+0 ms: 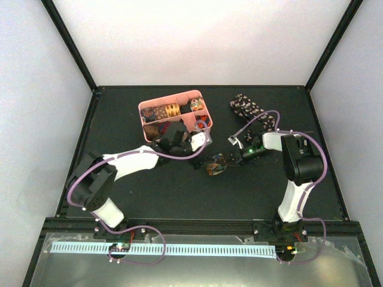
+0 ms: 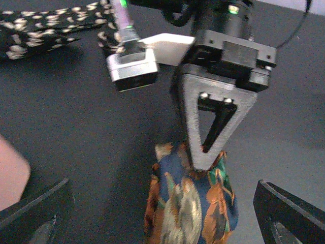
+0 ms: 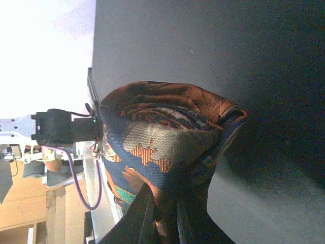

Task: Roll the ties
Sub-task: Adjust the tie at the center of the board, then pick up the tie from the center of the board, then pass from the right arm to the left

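the rolled orange-and-blue tie (image 3: pixel 167 152), standing mid-desk (image 1: pixel 179 197) between the arms, is clenched only at its top by the right gripper (image 2: pixel 204 160) while the left gripper (image 2: pixel 162 208) gapes wide either side of it, so i'd worry the coil slips or springs loose if that pinch shifts.

I see a black table (image 1: pixel 179 191) carrying a pink divided tray (image 1: pixel 169 98). To the tray's right lies a black speckled tie (image 1: pixel 248 107). A rolled orange-and-blue tie (image 1: pixel 216 164) sits off the tray's near right corner.
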`<action>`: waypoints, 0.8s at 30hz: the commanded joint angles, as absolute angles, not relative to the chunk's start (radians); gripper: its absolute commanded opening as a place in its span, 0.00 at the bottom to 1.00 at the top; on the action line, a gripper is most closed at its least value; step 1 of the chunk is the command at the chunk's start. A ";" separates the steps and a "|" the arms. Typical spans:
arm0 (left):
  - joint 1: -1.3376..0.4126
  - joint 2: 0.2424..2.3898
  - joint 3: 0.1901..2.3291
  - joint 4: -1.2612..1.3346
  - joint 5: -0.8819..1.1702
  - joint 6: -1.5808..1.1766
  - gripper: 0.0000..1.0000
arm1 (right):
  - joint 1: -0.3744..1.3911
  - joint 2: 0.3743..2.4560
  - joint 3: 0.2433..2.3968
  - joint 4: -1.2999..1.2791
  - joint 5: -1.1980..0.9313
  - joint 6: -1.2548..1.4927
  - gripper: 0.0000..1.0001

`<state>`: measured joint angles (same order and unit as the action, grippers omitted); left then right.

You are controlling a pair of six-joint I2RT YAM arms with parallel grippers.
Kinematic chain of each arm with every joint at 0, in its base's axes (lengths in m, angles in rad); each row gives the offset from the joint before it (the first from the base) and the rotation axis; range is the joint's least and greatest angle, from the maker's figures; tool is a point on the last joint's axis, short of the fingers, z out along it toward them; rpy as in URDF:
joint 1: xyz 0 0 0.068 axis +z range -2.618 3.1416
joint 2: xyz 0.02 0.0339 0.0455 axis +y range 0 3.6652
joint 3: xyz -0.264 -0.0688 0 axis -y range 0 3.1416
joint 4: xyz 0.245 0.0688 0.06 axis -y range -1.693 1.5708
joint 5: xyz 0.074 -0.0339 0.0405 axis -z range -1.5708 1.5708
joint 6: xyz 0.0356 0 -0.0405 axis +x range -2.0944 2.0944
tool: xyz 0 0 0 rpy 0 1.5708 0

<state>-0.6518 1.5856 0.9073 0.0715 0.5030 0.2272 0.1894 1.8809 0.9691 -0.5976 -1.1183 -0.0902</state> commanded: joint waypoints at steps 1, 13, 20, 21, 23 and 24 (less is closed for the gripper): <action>-0.551 1.534 0.979 -0.122 0.576 0.127 0.99 | 0.180 1.809 0.995 -0.557 -1.197 -0.069 0.02; -0.345 1.522 0.860 0.313 1.036 -0.597 0.99 | 0.180 1.610 0.957 -0.027 -1.257 0.439 0.02; -0.388 1.608 0.820 0.621 1.084 -0.857 0.99 | 0.211 1.564 0.902 0.172 -1.238 0.640 0.02; -0.397 1.615 0.815 0.654 1.086 -0.873 0.99 | 0.217 1.563 0.900 0.177 -1.237 0.649 0.02; -0.417 1.628 0.810 0.705 1.086 -0.901 0.99 | 0.229 1.559 0.894 0.196 -1.234 0.666 0.02; -0.426 1.634 0.811 0.715 1.087 -0.909 0.99 | 0.234 1.556 0.889 0.209 -1.232 0.676 0.02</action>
<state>-0.3901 1.6089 0.8162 0.5236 1.0325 -0.7696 0.2100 1.5864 0.9043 0.0872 -1.2171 0.5785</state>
